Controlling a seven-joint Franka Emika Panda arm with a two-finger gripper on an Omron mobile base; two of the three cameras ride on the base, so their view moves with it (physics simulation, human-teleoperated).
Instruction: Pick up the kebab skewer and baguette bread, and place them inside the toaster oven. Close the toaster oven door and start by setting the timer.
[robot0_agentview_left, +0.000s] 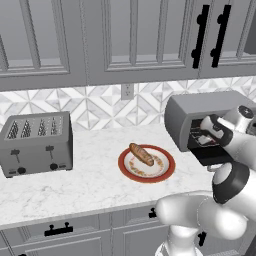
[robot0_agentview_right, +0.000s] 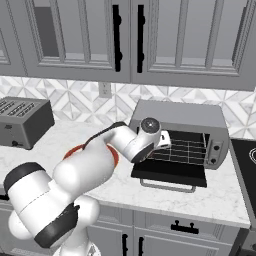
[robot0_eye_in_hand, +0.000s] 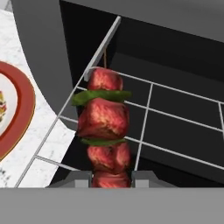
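The kebab skewer (robot0_eye_in_hand: 103, 118), red meat chunks with green slices on a thin stick, points into the toaster oven (robot0_agentview_left: 200, 107) over its wire rack (robot0_eye_in_hand: 175, 118). My gripper (robot0_eye_in_hand: 111, 177) is shut on the skewer's near end, at the mouth of the oven (robot0_agentview_right: 180, 114). The toaster oven door (robot0_agentview_right: 170, 172) lies folded down and open, its silver handle (robot0_agentview_right: 167, 187) toward me. The baguette bread (robot0_agentview_left: 142, 154) lies on a red-rimmed plate (robot0_agentview_left: 125, 169) left of the oven. My arm hides most of that plate (robot0_agentview_right: 75, 149) in the right base view.
A grey four-slot toaster (robot0_agentview_left: 35, 142) stands at the far left of the marble counter. A dark stovetop (robot0_agentview_right: 248, 160) borders the oven on the right. Wall cabinets hang above. The oven's left wall (robot0_eye_in_hand: 48, 61) is close to the skewer.
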